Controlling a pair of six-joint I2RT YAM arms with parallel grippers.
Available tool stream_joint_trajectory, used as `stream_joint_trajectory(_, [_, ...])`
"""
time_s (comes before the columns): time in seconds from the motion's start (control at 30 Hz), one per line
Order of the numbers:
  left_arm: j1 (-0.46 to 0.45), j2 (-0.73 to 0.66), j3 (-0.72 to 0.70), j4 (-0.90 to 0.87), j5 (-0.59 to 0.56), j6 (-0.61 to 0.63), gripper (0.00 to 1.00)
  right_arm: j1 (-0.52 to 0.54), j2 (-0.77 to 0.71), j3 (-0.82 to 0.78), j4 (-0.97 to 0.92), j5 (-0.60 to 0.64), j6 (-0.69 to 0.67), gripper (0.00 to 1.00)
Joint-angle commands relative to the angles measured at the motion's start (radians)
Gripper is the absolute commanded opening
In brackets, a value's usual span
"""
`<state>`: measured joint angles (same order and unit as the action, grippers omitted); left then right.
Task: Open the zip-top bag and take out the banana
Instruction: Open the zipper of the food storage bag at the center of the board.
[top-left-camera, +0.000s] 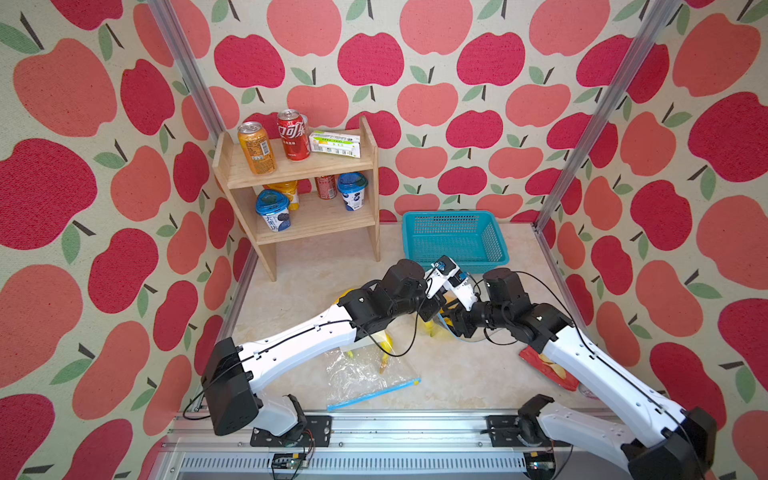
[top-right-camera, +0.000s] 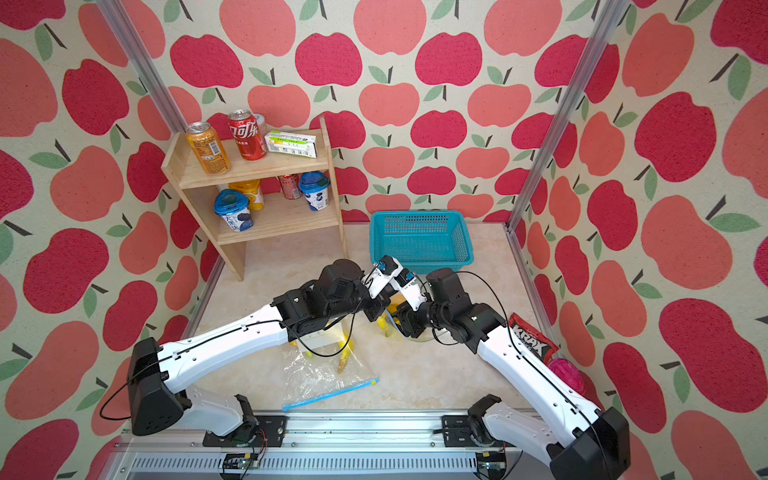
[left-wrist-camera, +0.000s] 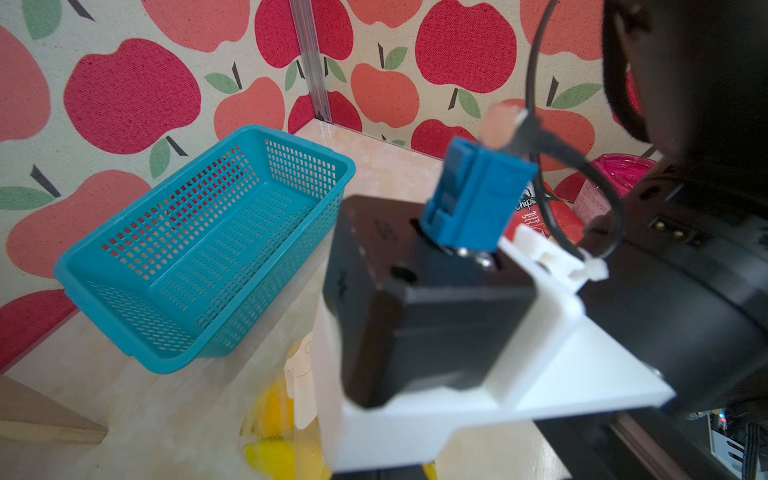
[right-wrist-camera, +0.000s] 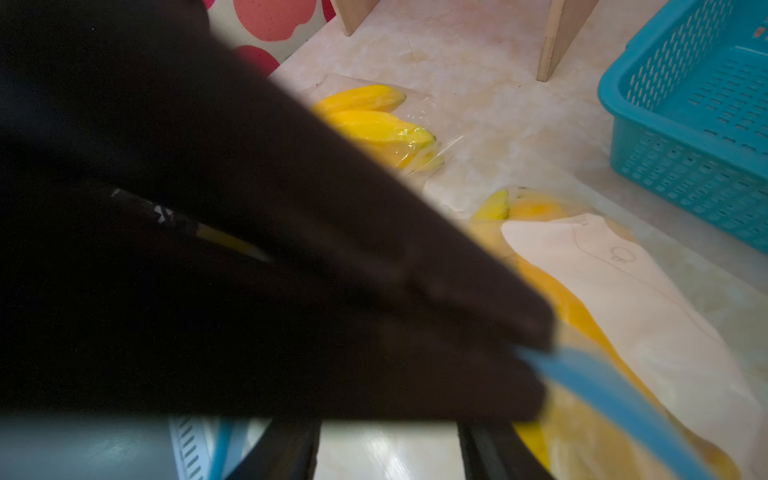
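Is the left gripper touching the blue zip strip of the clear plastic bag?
Touching. In the right wrist view the left gripper, shut, pinches the blue zip strip, which emerges from between its fingertips.

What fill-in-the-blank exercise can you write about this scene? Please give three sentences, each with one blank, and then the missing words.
1. The orange can stands on the ___ board of the wooden shelf.
2. Through the clear zip-top bag one sees yellow ___.
3. The arm that partly covers the red chips bag is the robot's ___ one.
Missing words: top; bananas; right.
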<state>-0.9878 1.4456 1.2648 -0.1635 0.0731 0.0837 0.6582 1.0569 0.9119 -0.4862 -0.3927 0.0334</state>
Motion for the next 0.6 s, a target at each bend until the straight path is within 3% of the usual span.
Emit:
stream_joint_trajectory(0.0, [0.022, -0.011, -0.017, 0.069, 0.037, -0.061, 0.0, 0.029, 0.015, -0.03, 0.064, 0.022, -0.03, 0.56])
stream_joint_trajectory(0.3, [0.075, -0.029, -0.058, 0.151, 0.075, -0.15, 0.0, 0.047, 0.083, -0.044, 0.115, -0.003, -0.044, 0.63])
stream_joint_trajectory(0.43, [0.097, -0.044, -0.096, 0.223, 0.091, -0.2, 0.0, 0.054, 0.069, -0.083, 0.198, -0.045, -0.028, 0.63])
stream_joint_trajectory(0.57, [0.109, -0.062, -0.135, 0.287, 0.108, -0.232, 0.0, 0.067, 0.062, -0.077, 0.154, -0.096, -0.038, 0.63])
